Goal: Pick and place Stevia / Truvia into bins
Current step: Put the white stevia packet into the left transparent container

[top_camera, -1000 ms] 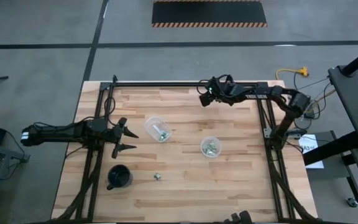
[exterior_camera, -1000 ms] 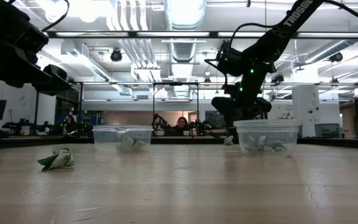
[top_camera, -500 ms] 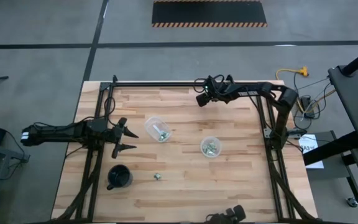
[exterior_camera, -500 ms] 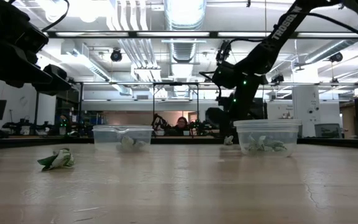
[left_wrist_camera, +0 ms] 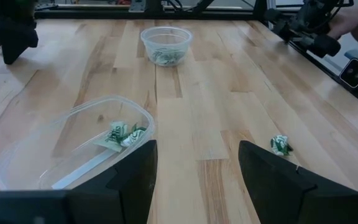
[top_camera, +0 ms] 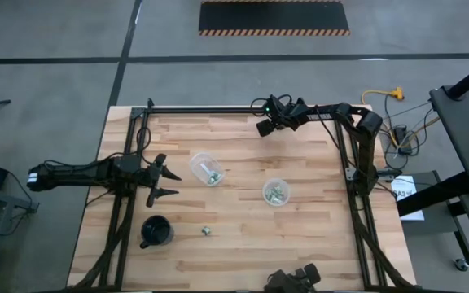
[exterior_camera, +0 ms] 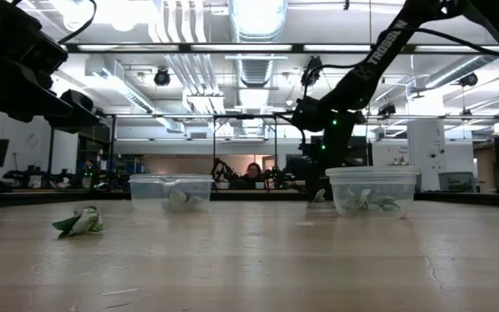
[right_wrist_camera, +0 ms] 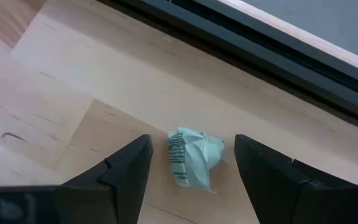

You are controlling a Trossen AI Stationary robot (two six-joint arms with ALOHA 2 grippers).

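Note:
Two clear bins stand on the wood table (top_camera: 316,244): one (top_camera: 206,168) near my left gripper, one (top_camera: 276,192) at mid-table, each with green-and-white packets inside. A crumpled packet (right_wrist_camera: 194,160) lies on the table by the far rail, between the open fingers of my right gripper (right_wrist_camera: 191,142) (top_camera: 262,128) without touching them. Another loose packet (top_camera: 206,231) (exterior_camera: 81,223) (left_wrist_camera: 280,145) lies toward the near edge. My left gripper (top_camera: 165,181) (left_wrist_camera: 197,149) waits open and level at the table's left, pointing at the nearer bin (left_wrist_camera: 79,155).
A black cup (top_camera: 156,232) stands near the left front, beside the loose packet. The black frame rail (top_camera: 218,110) runs along the far edge just behind my right gripper. A dark object (top_camera: 291,281) shows at the near edge. Bare wood lies between the bins and the near edge.
My right gripper has shifted a little toward the table's left and far edge, while its arm has swung in toward the far rail. A dark object has come further into view at the near edge. The bins and packets have stayed put.

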